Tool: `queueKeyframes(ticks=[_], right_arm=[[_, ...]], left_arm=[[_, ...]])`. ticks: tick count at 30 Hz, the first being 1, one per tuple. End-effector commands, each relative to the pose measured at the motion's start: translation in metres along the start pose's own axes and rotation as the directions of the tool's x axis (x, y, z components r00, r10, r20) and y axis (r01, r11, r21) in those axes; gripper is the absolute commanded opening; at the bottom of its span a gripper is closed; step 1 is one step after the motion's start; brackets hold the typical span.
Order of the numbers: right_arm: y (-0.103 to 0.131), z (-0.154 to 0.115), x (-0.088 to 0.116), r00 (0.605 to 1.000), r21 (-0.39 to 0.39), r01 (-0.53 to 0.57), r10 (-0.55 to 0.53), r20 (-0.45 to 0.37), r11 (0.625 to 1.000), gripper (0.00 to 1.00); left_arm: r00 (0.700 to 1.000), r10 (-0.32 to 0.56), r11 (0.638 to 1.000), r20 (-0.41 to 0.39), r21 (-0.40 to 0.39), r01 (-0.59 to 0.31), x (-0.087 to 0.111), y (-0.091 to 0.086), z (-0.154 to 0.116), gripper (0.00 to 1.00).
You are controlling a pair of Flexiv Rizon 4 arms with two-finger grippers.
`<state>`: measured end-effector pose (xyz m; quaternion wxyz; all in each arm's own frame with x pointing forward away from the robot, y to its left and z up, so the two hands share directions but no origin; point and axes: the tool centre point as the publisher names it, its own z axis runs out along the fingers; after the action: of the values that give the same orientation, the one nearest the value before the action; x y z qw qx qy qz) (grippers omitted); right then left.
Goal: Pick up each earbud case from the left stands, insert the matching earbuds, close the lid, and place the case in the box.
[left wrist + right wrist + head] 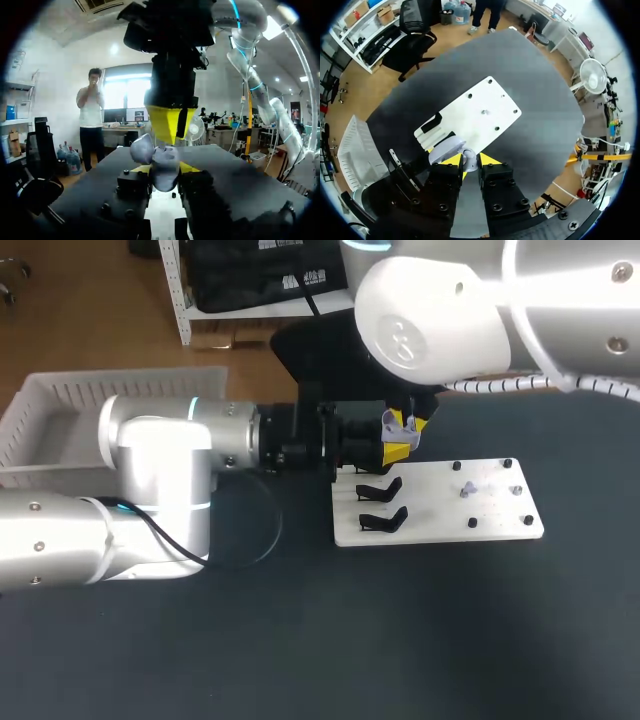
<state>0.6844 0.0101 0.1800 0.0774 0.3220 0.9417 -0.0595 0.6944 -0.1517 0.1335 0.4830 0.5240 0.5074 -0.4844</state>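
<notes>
Left claw (165, 170) grips lavender case (162, 160) (lid open).

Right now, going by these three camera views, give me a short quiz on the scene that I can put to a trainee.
1. True or false: the lid of the earbud case is shut.
2. Pick one. The left gripper is: A) open and well away from the case; B) shut on the case, a finger on each side; C) out of sight in every view.
3. Fill in the word: the right gripper hangs directly ___ the case.

Key: 1 false, the lid stands open; 2 B; 3 above.
</notes>
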Motion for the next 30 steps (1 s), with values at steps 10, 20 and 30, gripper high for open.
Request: queueKeyframes(ticks=[10, 20, 30], right_arm=[[0.0023, 0.0048, -0.0001, 1.0, 0.004, 0.005, -0.005, -0.008, 1.0, 0.0], [0.0031, 0.0074, 0.0006, 1.0, 0.01, 0.011, -0.01, -0.01, 1.0, 0.0], [0.0046, 0.0079, 0.0019, 1.0, 0.013, 0.011, -0.011, -0.01, 1.0, 0.0]], left_arm=[[1.0, 0.003, 1.0, 0.004, -0.007, -0.003, 0.0007, -0.0012, 0.0002, 0.0], [1.0, 0.003, 1.0, 0.004, -0.007, -0.003, 0.0007, -0.0012, 0.0002, 0.0], [1.0, 0.003, 1.0, 0.004, -0.007, -0.003, 0.0007, -0.0012, 0.0002, 0.0]])
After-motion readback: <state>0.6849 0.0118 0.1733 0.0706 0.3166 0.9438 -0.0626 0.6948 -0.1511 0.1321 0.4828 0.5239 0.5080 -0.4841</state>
